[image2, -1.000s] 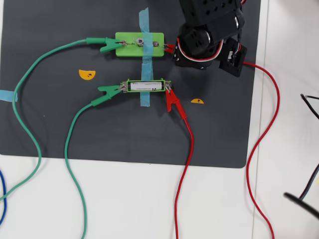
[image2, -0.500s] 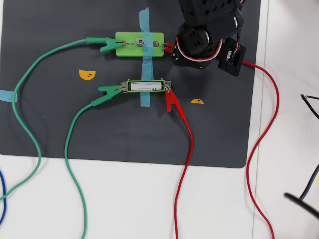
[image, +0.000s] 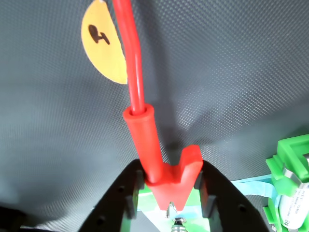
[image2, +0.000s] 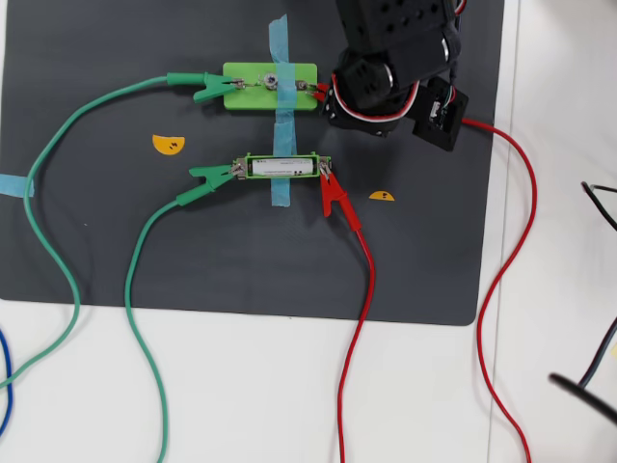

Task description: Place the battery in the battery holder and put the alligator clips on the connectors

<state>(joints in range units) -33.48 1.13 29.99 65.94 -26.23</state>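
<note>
The last step looks in hand: the black two-finger gripper [image: 170,193] is clamped on a red-sleeved alligator clip [image: 166,166], pressing it toward the silver connector tab [image2: 305,86] at the right end of the wider solid green block [image2: 249,94] in the overhead view. The slim white-silver battery [image2: 282,167] already lies in the narrow green battery holder [image2: 282,155], with clips on both its ends. Next, I judge, the clip's teeth must seat on the tab before release. Everything rests on a dark textured mat [image2: 96,241] over a white table [image2: 289,405].
</note>
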